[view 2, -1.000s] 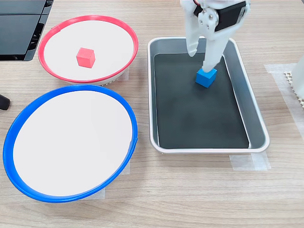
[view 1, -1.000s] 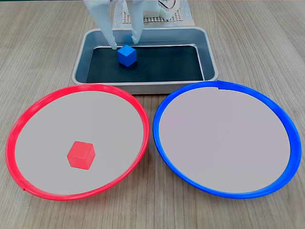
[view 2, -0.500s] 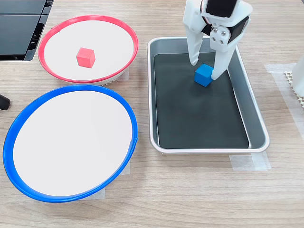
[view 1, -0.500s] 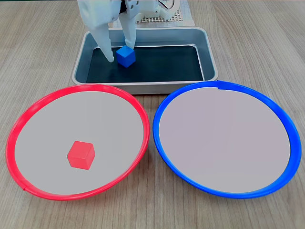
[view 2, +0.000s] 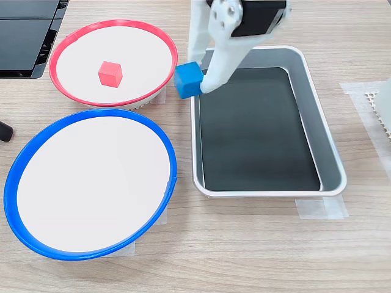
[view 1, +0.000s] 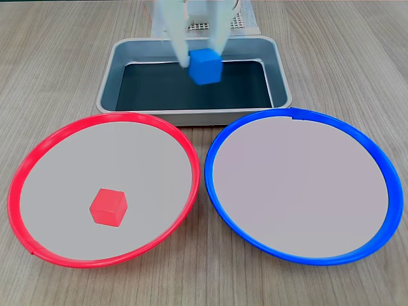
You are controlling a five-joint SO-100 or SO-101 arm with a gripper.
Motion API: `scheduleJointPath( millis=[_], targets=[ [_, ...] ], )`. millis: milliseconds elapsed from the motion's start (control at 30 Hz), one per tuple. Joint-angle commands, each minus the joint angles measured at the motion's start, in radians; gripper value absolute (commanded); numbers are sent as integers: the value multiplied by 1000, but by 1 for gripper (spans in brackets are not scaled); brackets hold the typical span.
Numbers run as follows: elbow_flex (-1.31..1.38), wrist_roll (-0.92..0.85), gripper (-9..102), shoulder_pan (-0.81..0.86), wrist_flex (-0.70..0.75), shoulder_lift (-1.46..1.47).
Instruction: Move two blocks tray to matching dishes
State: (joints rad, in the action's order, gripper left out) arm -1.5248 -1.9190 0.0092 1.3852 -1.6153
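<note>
Now the end effector [view 2: 194,84] has lifted the blue block [view 2: 187,79] off the tray [view 2: 333,165].

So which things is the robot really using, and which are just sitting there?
Part of the job:
- blue block, held up in the claw
- red block, in the red plate
- blue plate
- tray

Just lying about:
- black thing at the table corner
- tape by the tray

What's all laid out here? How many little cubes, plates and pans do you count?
Cubes: 2, the red cube and the blue cube
Plates: 2, the red-rimmed plate and the blue-rimmed plate
Pans: 1, the metal tray
Total: 5
</note>
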Motion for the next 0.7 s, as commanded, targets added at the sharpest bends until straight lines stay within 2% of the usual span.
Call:
scheduleJointPath(
  millis=[0, 67, 133, 300, 400, 500, 567, 633, 667],
  targets=[
    [206, 367, 0, -124, -17, 101],
    [262, 517, 0, -164, -86, 193],
    [295, 581, 0, -183, -135, 285],
    [314, 617, 4, -193, -244, 459],
    [321, 611, 27, -187, -295, 506],
    [313, 618, 35, -181, -328, 495],
    [264, 707, 25, -178, -380, 413],
    [149, 951, 1, -169, -531, 255],
    [80, 1065, 0, -160, -626, 179]
  ],
)
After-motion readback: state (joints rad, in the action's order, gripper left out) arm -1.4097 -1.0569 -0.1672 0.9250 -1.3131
